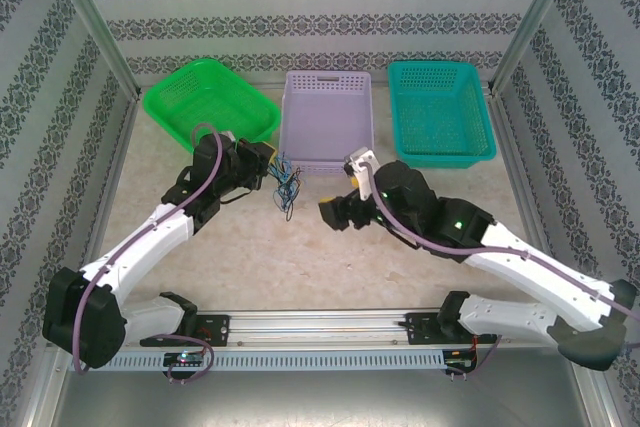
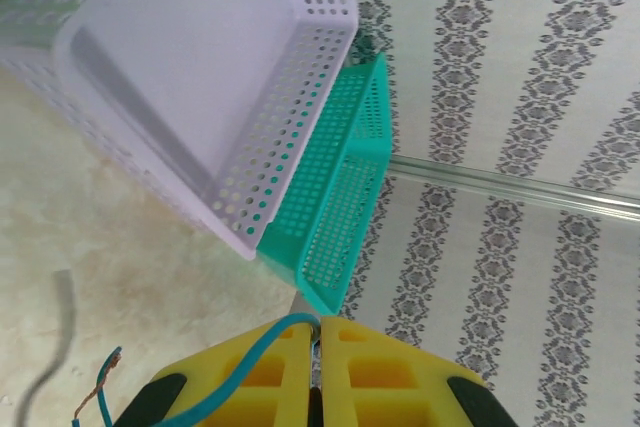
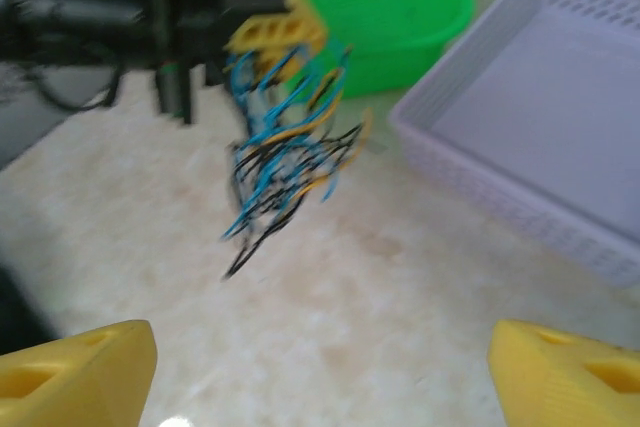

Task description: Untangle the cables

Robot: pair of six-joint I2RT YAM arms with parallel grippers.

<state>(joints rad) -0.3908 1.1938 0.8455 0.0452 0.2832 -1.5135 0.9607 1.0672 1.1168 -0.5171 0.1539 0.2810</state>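
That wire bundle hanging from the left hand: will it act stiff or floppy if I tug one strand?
Likely floppy: the cables dangle in loose curls from the left hand. Probably very light, being thread-thin. Strands cross, so tugging one may drag the whole clump.

No legible text anywhere — no labels, brands, numbers

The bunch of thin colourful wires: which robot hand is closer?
Left. The left gripper pinches the top of the bunch of thin blue, black and yellow wires. The right gripper is open, apart on its right.
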